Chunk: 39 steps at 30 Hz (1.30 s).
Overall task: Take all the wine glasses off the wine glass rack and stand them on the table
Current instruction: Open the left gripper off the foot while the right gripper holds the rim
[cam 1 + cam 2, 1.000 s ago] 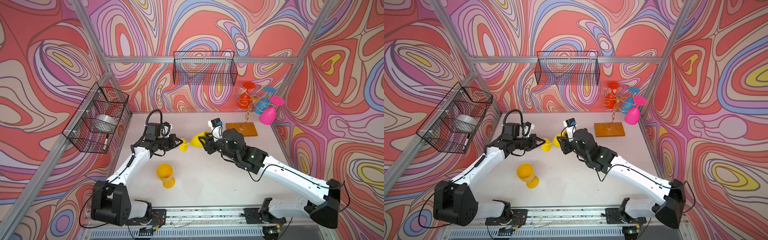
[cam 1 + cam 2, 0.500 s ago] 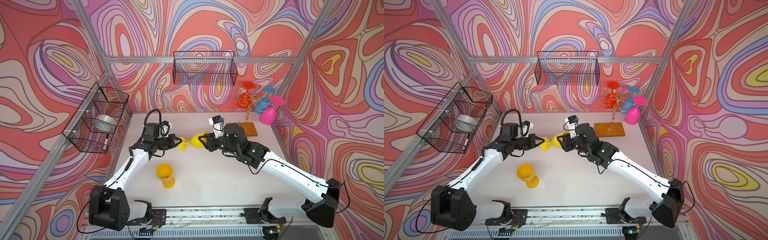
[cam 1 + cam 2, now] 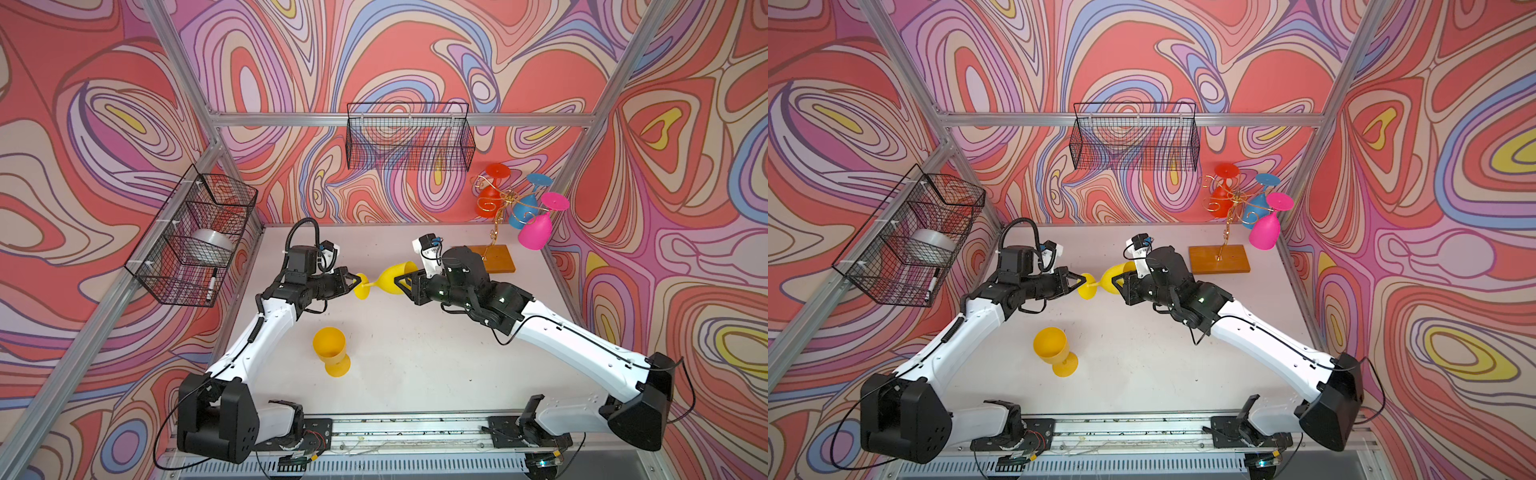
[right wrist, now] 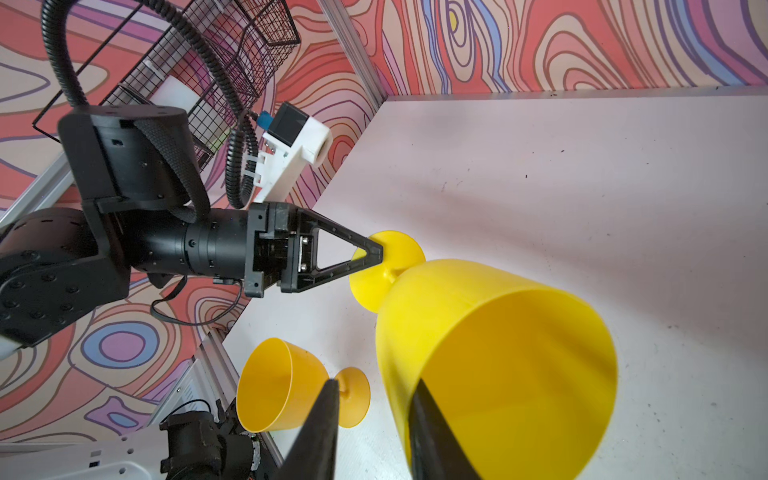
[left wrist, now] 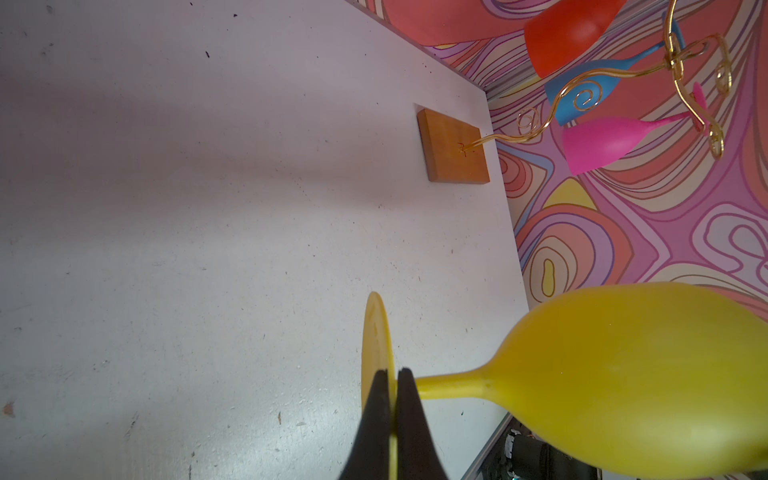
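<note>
Five glasses: one yellow glass (image 3: 392,279), one amber glass (image 3: 329,345), one red glass (image 3: 485,204), one blue glass (image 3: 521,211), one pink glass (image 3: 536,232). One rack (image 3: 500,261). Two baskets: back basket (image 3: 409,137), side basket (image 3: 195,237). Two arms: left arm (image 3: 249,345), right arm (image 3: 573,340).

Overhead pair, wrist views share wine glass (image 5: 623,374)

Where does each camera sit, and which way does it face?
Top views: high at the front, looking down and back; left arm, right arm, left gripper, right gripper show.
Left wrist: on the left arm, looking past its fingertips at the yellow wine glass and wine glass rack.
Right wrist: on the right arm, facing the glass's open bowl and the left gripper; own fingertips show.
Shared: both wrist views see that glass, from opposite ends.
</note>
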### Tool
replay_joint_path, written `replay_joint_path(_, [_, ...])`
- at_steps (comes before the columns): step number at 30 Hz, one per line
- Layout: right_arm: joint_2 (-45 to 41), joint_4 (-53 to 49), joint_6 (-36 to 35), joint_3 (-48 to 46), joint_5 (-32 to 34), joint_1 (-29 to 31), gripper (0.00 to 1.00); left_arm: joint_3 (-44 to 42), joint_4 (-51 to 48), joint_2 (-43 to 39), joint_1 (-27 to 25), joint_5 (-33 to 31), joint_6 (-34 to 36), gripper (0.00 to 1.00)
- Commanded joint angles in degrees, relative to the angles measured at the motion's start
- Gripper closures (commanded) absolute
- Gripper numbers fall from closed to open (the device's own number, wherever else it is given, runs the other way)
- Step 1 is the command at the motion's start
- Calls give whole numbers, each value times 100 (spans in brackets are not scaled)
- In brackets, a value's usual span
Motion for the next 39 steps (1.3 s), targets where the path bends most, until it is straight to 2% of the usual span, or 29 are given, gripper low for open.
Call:
replay_joint_path(1, [39,342,91,20,-46,-10,75,-74,146,-168,46,-35,74,100])
replay_joint_path(5, [29,764,223,-110,25,-10,80,-83,182,-157,66,2,40,100])
replay_joint_path(15, [279,1413,624,-273,118,-3,100,-102,218,-221,111,31,9,100])
replay_joint_path(22, [325,1174,375,-102,180,-4,100,-74,140,-297,166,-89,31,100])
replay_joint_path(25, [284,915,99,-27,252,-7,100,-83,124,-352,209,-119,39,85])
replay_joint_path(29, [105,500,-409,-44,397,-3,100,-66,60,-387,279,-172,65,55])
replay_joint_path(32, [-48,254,-782,-70,389,-13,100,-51,15,-388,351,-179,68,38])
replay_joint_path(35, [-139,10,-1123,-67,196,2,100,-13,-119,-381,425,-327,96,28])
replay_joint_path(39, [-183,-289,-1538,-106,-8,50,100,63,-350,-297,551,-508,149,20])
